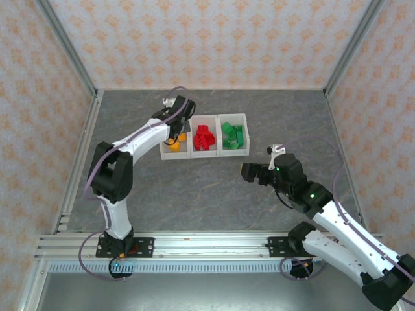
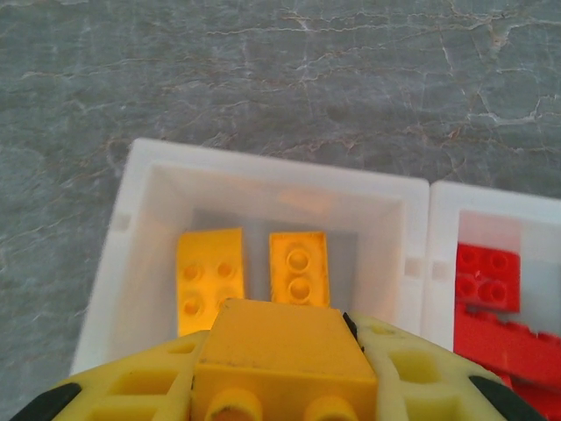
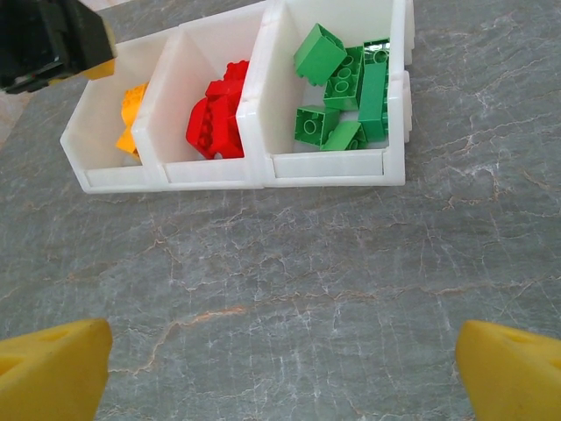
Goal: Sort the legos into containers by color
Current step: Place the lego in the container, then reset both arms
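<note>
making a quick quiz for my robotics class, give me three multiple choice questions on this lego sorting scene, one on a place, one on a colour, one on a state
1. Seen from the top camera, which bin holds the green legos?
A. left
B. middle
C. right

2. What colour is the brick in the left gripper?
A. red
B. orange-yellow
C. green

3. How is the right gripper?
A. open and empty
B. shut on a red piece
C. shut on a bin wall

Answers:
1 C, they lie piled in the right bin.
2 B, the left wrist view shows it orange-yellow between the fingers, above the left bin.
3 A, its fingers stand wide apart over bare table.
</note>
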